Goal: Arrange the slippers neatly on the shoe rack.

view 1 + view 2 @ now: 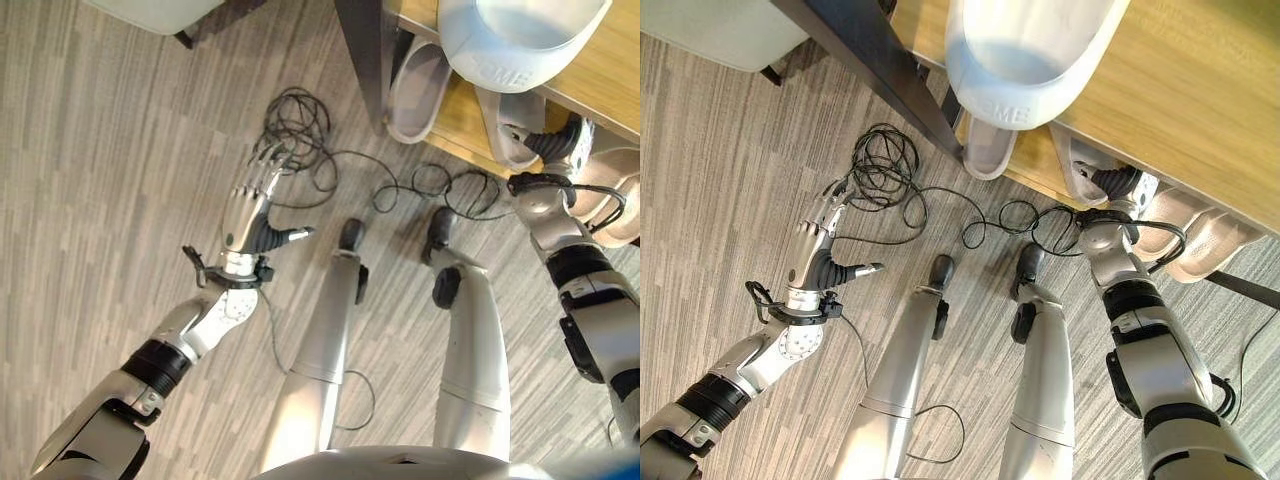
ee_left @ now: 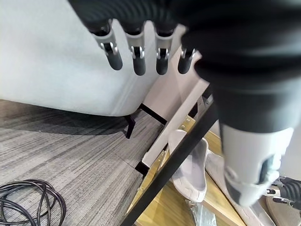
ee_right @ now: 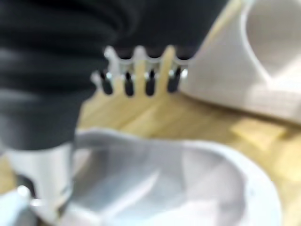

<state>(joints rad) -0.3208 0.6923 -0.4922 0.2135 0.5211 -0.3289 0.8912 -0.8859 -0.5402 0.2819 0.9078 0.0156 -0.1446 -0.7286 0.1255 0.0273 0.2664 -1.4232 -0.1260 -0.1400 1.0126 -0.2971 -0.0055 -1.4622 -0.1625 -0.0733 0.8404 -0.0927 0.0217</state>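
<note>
The shoe rack (image 1: 1200, 90) has wooden shelves and a black frame (image 1: 880, 60). A pale blue slipper (image 1: 1025, 50) lies on its top shelf. On the lower shelf a pale grey slipper (image 1: 415, 90) lies toe outward. Beside it is a white slipper (image 1: 505, 125), with my right hand (image 1: 555, 145) reaching in over it. In the right wrist view the fingers (image 3: 127, 84) stretch out above the wood, and the thumb (image 3: 44, 174) rests by the white slipper (image 3: 164, 188). My left hand (image 1: 245, 215) hangs open over the floor, holding nothing.
Two beige slippers (image 1: 1200, 235) lie on the lower shelf, right of my right hand. A white piece of furniture on dark legs (image 1: 160, 12) stands on the grey plank floor, left of the rack.
</note>
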